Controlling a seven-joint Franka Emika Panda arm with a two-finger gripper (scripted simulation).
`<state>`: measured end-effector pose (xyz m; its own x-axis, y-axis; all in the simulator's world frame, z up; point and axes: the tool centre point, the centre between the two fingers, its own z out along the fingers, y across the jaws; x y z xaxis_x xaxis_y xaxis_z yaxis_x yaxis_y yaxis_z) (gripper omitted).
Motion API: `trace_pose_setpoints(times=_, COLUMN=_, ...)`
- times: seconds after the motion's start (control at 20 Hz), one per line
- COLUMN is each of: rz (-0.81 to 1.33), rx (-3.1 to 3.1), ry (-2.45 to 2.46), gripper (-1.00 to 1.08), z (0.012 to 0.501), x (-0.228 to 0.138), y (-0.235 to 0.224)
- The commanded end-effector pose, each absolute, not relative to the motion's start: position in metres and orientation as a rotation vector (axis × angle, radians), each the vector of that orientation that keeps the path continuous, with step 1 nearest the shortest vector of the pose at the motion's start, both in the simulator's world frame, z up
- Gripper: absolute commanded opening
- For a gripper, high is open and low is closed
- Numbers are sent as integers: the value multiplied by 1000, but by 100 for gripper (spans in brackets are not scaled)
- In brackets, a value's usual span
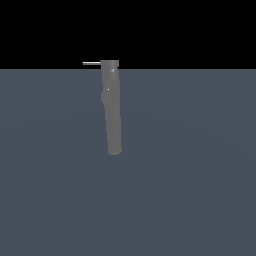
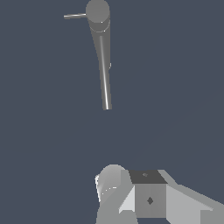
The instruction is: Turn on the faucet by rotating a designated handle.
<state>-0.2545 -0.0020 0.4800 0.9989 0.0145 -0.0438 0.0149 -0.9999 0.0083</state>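
Slate-blue floor is lying bare around the faucet (image 1: 113, 107). Its handle (image 1: 91, 63) is projecting untouched; approach seems pending. Gripper (image 2: 144, 197) state: cannot tell.

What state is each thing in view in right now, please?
faucet: long grey column, untouched, nothing near it.
handle: thin rod sticking sideways from the faucet's flat end, not gripped.
gripper: partly visible at the bottom of the wrist view, but open or shut cannot be told.
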Motion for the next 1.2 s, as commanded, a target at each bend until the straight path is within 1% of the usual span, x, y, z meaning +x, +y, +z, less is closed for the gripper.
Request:
trace_pose_setpoints(times=0.0, rz=-69, rx=3132, ry=23, gripper=-100, z=480, x=-254, y=-2)
trace_pose_setpoints(times=0.45, rz=-76, rx=3117, ry=86, gripper=-100, z=473, x=-244, y=10)
trace_pose_setpoints(times=0.8, rz=-75, rx=3116, ry=86, gripper=-100, z=472, x=-241, y=11)
trace_pose_setpoints(times=1.15, rz=-68, rx=3112, ry=90, gripper=-100, z=468, x=-217, y=15)
